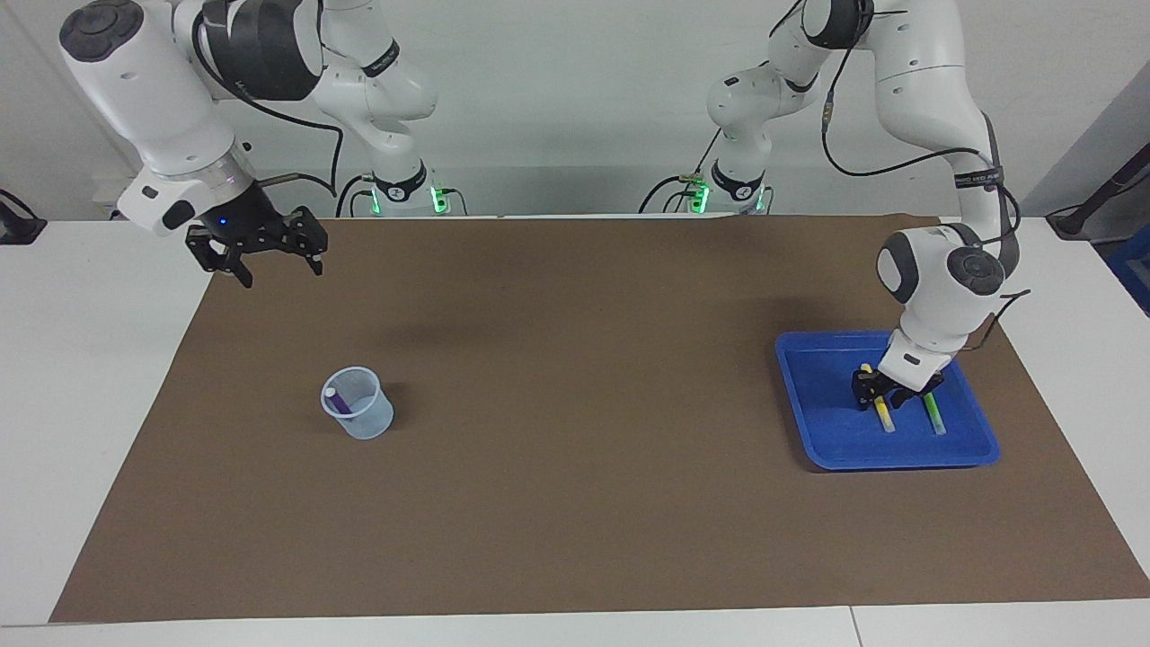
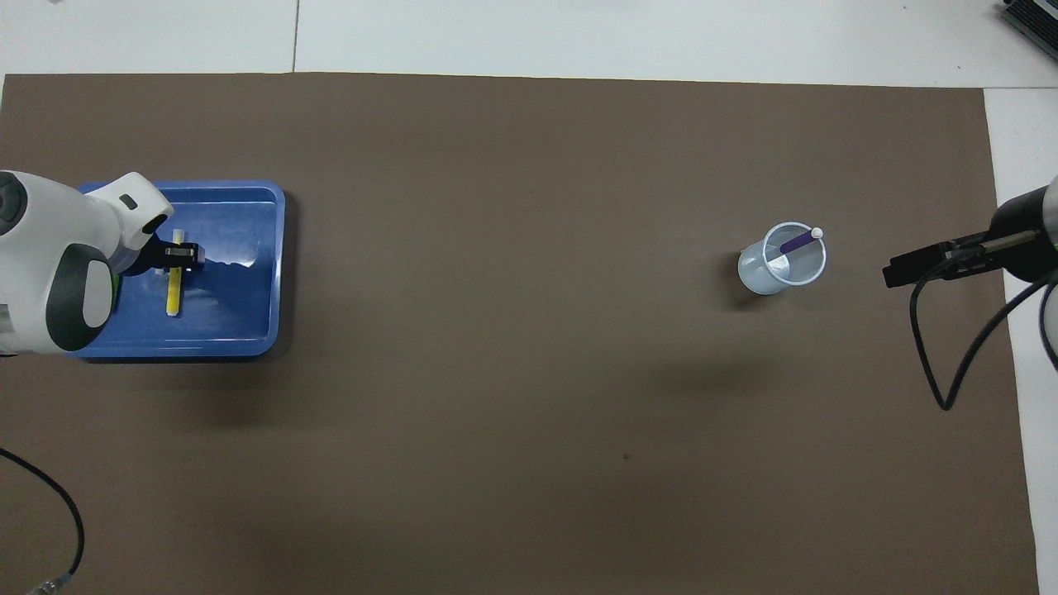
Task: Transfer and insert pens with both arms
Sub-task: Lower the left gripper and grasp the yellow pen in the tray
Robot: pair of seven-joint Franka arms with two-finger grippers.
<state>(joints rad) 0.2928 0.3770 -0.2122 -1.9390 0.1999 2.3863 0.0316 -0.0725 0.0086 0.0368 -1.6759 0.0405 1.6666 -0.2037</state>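
Left pincer [image 1: 870, 393] down in the blue tray [image 1: 813, 395], fingers either side of the yellow pen [image 1: 882, 413] near its pale end, partly drawn in; not clear whether pressing on the barrel yet, so no telling if the pen is gripped. Best done by finishing the squeeze squarely across the barrel before any lift; keeping the fingers level with the tray floor so the pen is not pushed sideways or rolled; then rising straight up, clear of the tray wall, before carrying toward the middle of the surface. Likely risk: a pinch so close to one end lets the long coloured part droop or swing. Yellow pen lying flat in the tray, pale end away from the robots, coloured end running out from under the pincer toward them; green pen [image 1: 934, 415] flat just beside it, toward the left arm's end of the tray, untouched, mostly under the wrist in the overhead view. Right pincer [image 1: 269, 256] waiting in the air over the edge of the brown mat [image 1: 575, 503], fingers spread, empty. Clear cup [image 1: 358, 403] well apart, at the right arm's end, with the purple pen [image 1: 338, 402] leaning inside it.
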